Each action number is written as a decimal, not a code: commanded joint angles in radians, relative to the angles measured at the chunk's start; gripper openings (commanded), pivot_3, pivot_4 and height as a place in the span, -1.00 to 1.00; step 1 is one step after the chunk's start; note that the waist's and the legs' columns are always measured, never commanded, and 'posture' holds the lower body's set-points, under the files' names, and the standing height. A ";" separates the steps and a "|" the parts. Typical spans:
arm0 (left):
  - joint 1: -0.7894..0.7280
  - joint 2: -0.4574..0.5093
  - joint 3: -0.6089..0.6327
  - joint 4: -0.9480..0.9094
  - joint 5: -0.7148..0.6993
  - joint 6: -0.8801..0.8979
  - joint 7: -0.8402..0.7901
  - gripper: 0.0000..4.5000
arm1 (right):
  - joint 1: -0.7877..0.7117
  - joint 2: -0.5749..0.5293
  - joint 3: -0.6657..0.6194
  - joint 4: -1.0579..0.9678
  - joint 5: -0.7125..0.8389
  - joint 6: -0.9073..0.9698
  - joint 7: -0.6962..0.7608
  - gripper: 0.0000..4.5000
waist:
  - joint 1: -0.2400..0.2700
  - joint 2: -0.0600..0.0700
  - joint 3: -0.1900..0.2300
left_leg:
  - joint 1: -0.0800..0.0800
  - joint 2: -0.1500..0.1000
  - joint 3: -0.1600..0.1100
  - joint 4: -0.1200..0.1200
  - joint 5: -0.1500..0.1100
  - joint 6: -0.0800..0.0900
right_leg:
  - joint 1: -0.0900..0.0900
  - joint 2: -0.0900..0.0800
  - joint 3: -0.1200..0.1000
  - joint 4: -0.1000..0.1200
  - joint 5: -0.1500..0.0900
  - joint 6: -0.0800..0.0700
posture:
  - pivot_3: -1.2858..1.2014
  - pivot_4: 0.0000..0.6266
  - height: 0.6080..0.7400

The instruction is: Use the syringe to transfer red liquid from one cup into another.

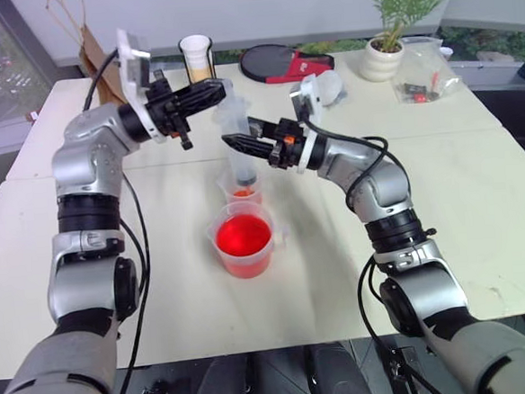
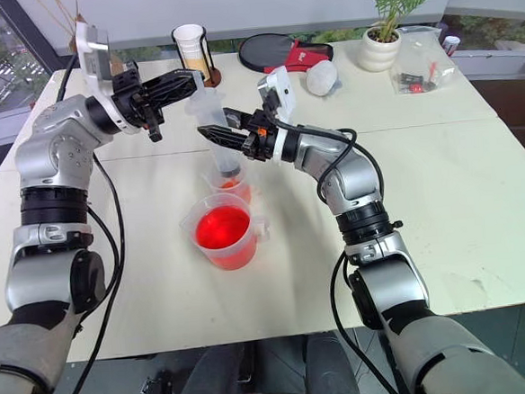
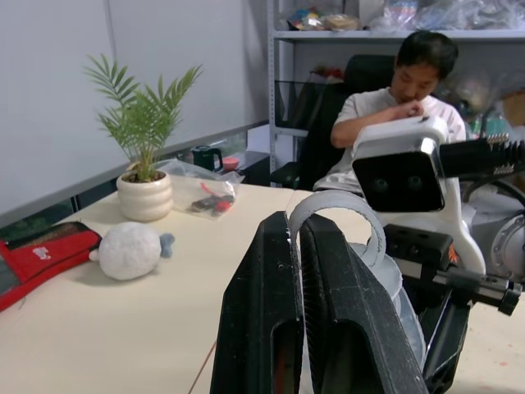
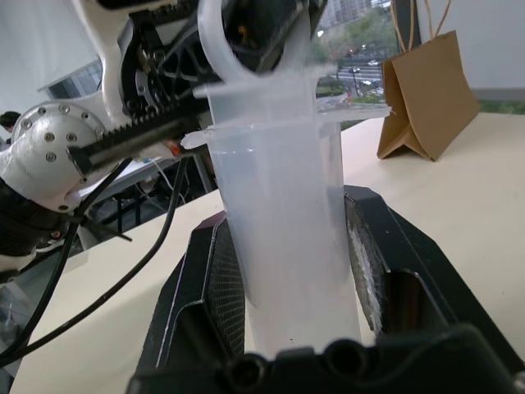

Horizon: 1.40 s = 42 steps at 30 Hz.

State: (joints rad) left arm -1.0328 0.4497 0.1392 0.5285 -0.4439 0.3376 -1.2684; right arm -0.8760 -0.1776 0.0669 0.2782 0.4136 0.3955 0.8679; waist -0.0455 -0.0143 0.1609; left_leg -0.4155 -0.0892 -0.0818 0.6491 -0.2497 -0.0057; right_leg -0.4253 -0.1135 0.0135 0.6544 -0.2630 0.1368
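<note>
Clamping the syringe point(image 2: 220, 144) barrel with my right gripper point(image 2: 224, 134), fingers pressed on both sides of the clear tube, as the right wrist view confirms. Syringe stands upright, its lower end down inside the small clear cup point(image 2: 230, 186) directly below my right gripper. Small cup has a bit of red liquid point(image 2: 233, 186) at the bottom. My left gripper point(image 2: 193, 82) sits just above and beside the syringe top, fingers closed together with no gap; it is at the plunger's ring handle, which curves around one finger in the left wrist view. Cannot tell if it actually pinches the ring or just hooks it. Both grippers point roughly level, toward each other, left one higher.

Spouted beaker point(image 2: 224, 237) sits just below the small cup, nearer me, touching or almost touching it, holding much more of the red liquid. Both on the white table point(image 2: 442, 184).

Farther out past my grippers: tall white cup point(image 2: 190, 47) in dark holder, red and black paddle case point(image 2: 284, 53), white fuzzy ball point(image 2: 324, 77), potted plant point(image 2: 380, 43), clear bag of small items point(image 2: 425, 70). Brown paper bag point(image 4: 422, 98) stands at the table edge. Person point(image 3: 394, 107) seated beyond the table, in the left wrist view.
</note>
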 commanded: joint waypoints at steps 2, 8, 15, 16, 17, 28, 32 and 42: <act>0.038 -0.032 -0.100 0.022 0.055 0.010 -0.023 -0.97 | -0.138 0.029 -0.059 -0.156 0.070 -0.044 -0.014 -0.37 | 0.001 0.000 0.000 | 0.000 0.000 0.000 0.000 0.000 0.000 | 0.000 0.000 0.000 0.000 0.000 0.000 | 0.03 -0.52 0.99; -0.033 0.009 0.033 0.020 -0.054 0.098 0.037 -0.40 | -0.132 0.028 -0.062 -0.159 0.072 -0.043 -0.021 -0.37 | 0.000 0.000 0.000 | 0.000 0.000 0.000 0.000 0.000 0.000 | 0.000 0.000 0.000 0.000 0.000 0.000 | 0.03 -0.52 0.99; 0.075 0.157 0.168 -0.234 -0.164 0.236 0.152 -0.19 | -0.140 0.005 -0.127 -0.214 0.130 0.032 -0.090 -0.37 | -0.022 0.000 0.000 | 0.000 0.001 -0.001 -0.002 0.000 0.000 | -0.002 0.000 0.000 0.002 0.000 0.000 | 0.03 -0.52 0.99; 0.109 0.172 0.172 -0.277 -0.172 0.251 0.168 -0.19 | -0.149 0.005 -0.149 -0.216 0.150 0.050 -0.115 -0.37 | -0.023 0.000 0.000 | 0.000 0.000 -0.001 -0.001 0.000 0.000 | -0.002 0.000 0.000 0.003 0.000 0.000 | 0.03 -0.52 0.99; 0.167 0.194 0.174 -0.343 -0.181 0.279 0.174 -0.19 | -0.170 -0.006 -0.194 -0.213 0.184 0.087 -0.156 -0.37 | -0.022 0.000 0.000 | 0.000 0.000 -0.001 -0.001 0.000 0.000 | -0.001 0.000 0.000 0.004 0.000 0.000 | 0.03 -0.52 0.99; 0.625 0.445 0.193 -0.756 -0.176 0.341 0.186 -0.19 | -0.363 -0.558 -0.248 0.070 0.224 0.942 -0.347 -0.37 | 0.027 0.003 0.001 | -0.001 0.000 0.000 -0.004 -0.001 0.001 | 0.000 -0.004 0.002 -0.007 0.000 -0.001 | 0.03 -0.52 0.99; 0.743 0.415 0.170 -0.768 -0.113 0.253 0.231 -0.19 | -0.236 -0.773 -0.014 0.048 0.200 1.073 -0.183 -0.37 | 0.032 0.003 0.001 | -0.001 0.000 0.002 -0.003 -0.004 0.007 | 0.001 -0.005 0.002 -0.008 0.000 -0.001 | 0.03 -0.52 0.99; 0.910 0.441 0.245 -0.797 -0.319 0.411 0.145 -0.19 | -0.141 -0.909 0.296 0.207 0.057 0.975 0.120 -0.37 | 0.022 0.006 0.003 | -0.002 0.002 0.006 -0.002 -0.005 0.008 | -0.001 -0.004 0.002 -0.007 0.000 -0.001 | 0.03 -0.52 0.99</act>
State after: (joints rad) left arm -0.1234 0.8576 0.3194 -0.2289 -0.6960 0.7119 -1.0919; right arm -0.9786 -1.0798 0.3547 0.4625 0.5034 1.4022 0.9492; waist -0.0230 -0.0082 0.1638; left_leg -0.4171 -0.0867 -0.0758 0.6468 -0.2546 0.0024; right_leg -0.4264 -0.1176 0.0159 0.6473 -0.2633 0.1359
